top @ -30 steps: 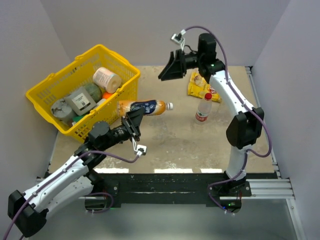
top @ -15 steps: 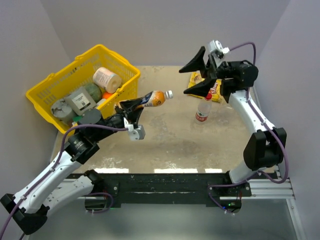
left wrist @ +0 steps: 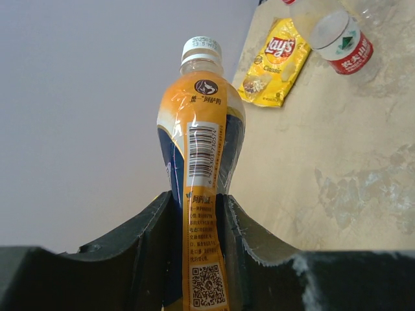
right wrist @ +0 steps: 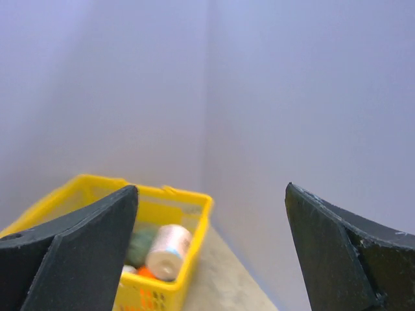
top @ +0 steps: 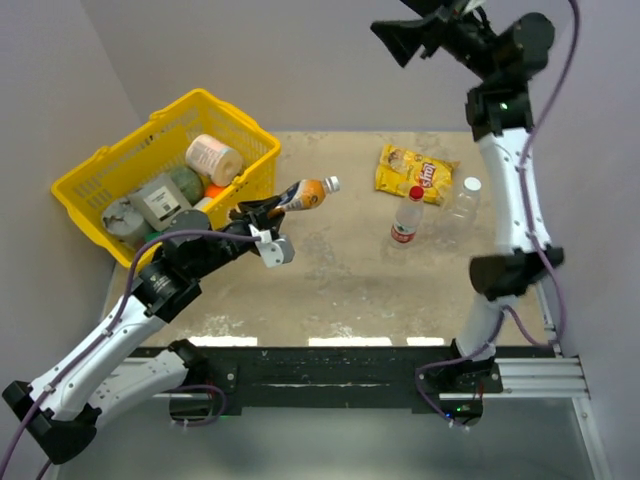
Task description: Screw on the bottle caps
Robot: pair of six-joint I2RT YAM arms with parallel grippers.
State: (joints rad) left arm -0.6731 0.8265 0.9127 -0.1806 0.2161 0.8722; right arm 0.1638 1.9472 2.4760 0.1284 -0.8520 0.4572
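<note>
My left claw (left wrist: 194,201) is clamped on the waist of the orange bottle (left wrist: 201,129), likely slick and squashy; my right claw (right wrist: 211,186), spread wide, should take the small stiff white cap (left wrist: 201,47) by its rim.

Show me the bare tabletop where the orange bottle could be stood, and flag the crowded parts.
Widest bare table lies between the yellow basket and the red-capped bottle, running to the near edge. A smaller bare strip sits at the back, left of the snack bag. Crowded: bag, red-capped bottle and clear bottle cluster right.
</note>
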